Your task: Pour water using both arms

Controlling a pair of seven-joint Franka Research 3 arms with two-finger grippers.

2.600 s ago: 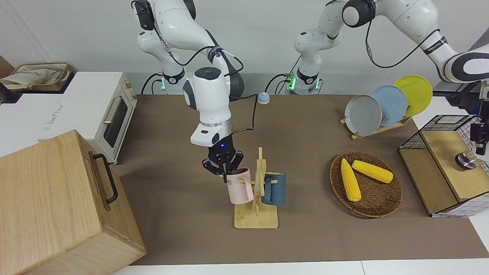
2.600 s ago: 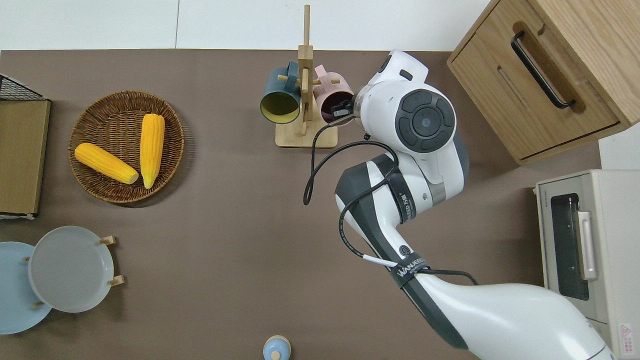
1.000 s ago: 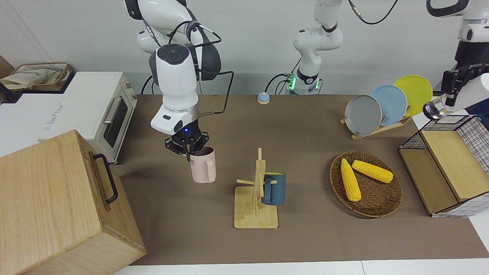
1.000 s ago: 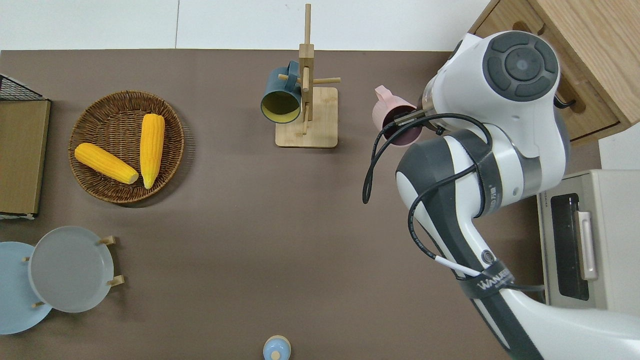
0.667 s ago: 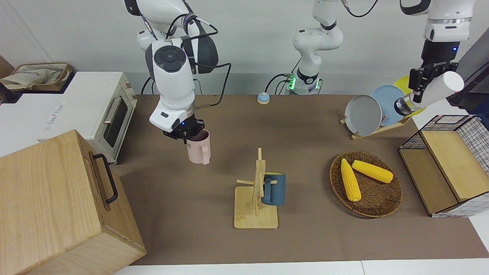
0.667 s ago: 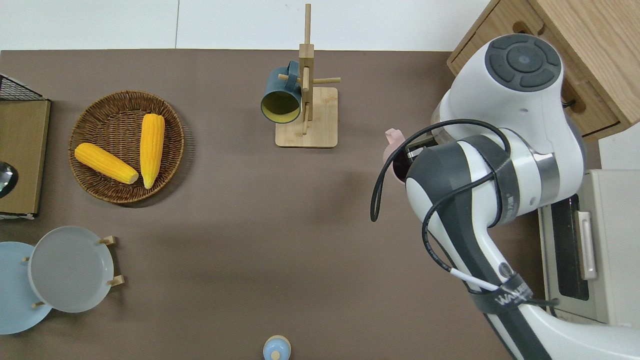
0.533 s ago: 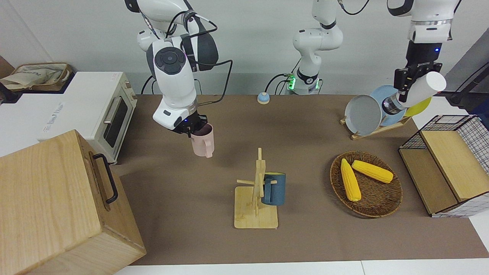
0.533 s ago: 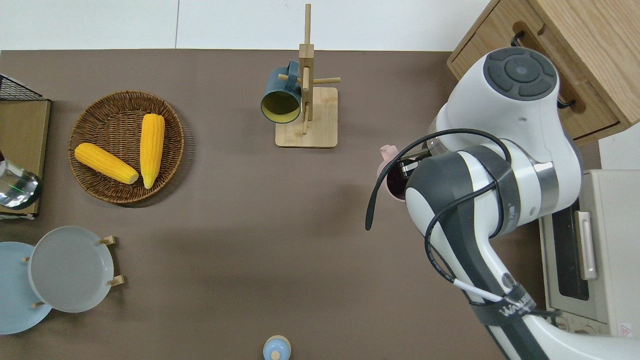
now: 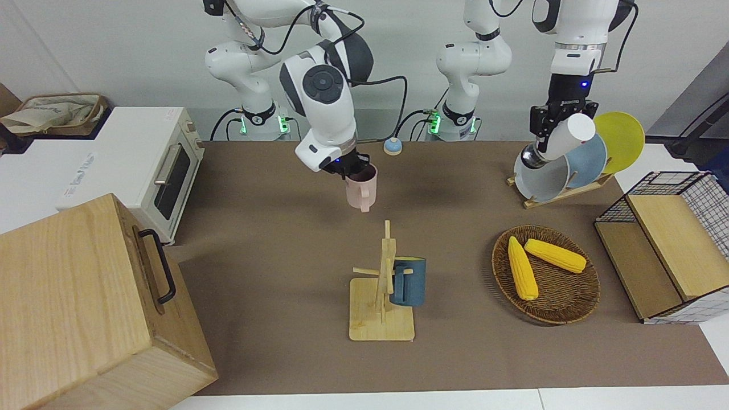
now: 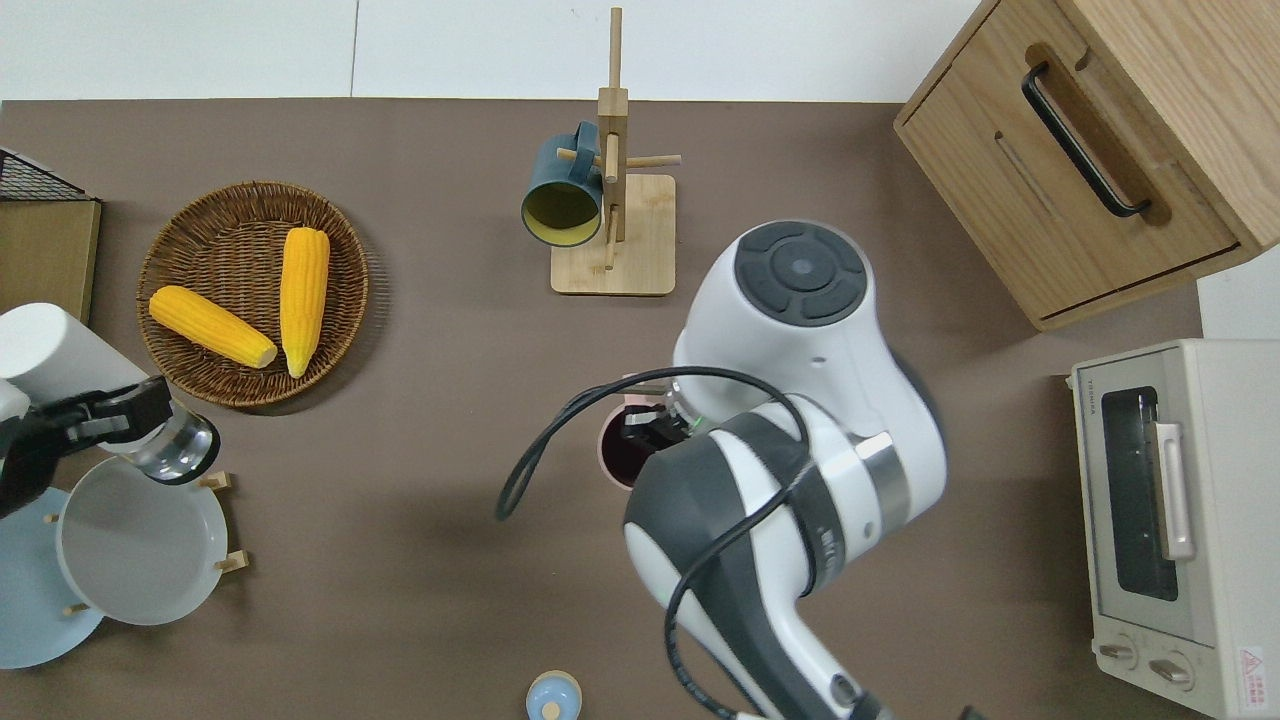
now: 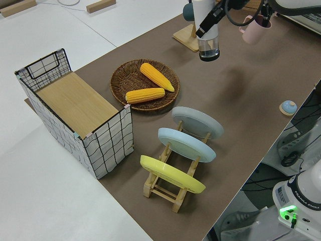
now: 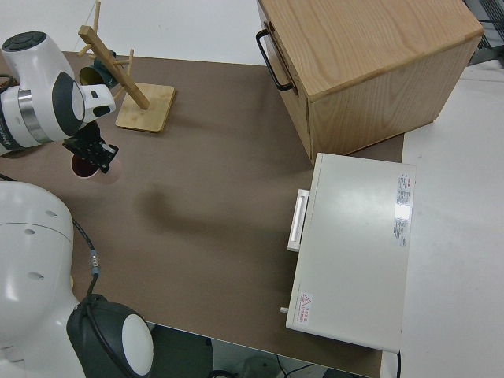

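The right gripper (image 9: 348,169) is clamped on the rim of a pink mug (image 9: 361,190), which hangs upright in the air with its handle turned away from the robots. In the overhead view the mug (image 10: 622,456) is over bare brown table mat (image 10: 420,480), between the wooden mug rack (image 10: 612,215) and the small blue bell (image 10: 553,696).

The left gripper (image 9: 555,122) grips a white bottle (image 9: 561,142) around its middle (the bottle is tilted, white end up, clear end down). From above, the bottle (image 10: 95,390) is over the mat between the wicker basket (image 10: 170,300) and the grey plate (image 10: 140,535) in the plate rack, its clear end just over the plate's edge.

A dark blue mug (image 9: 409,282) hangs on the mug rack's peg. Two corn cobs (image 9: 538,265) lie in the basket. The toaster oven (image 9: 154,165) and the wooden box (image 9: 85,302) stand at the right arm's end of the table, and the wire crate (image 9: 666,245) stands at the left arm's end.
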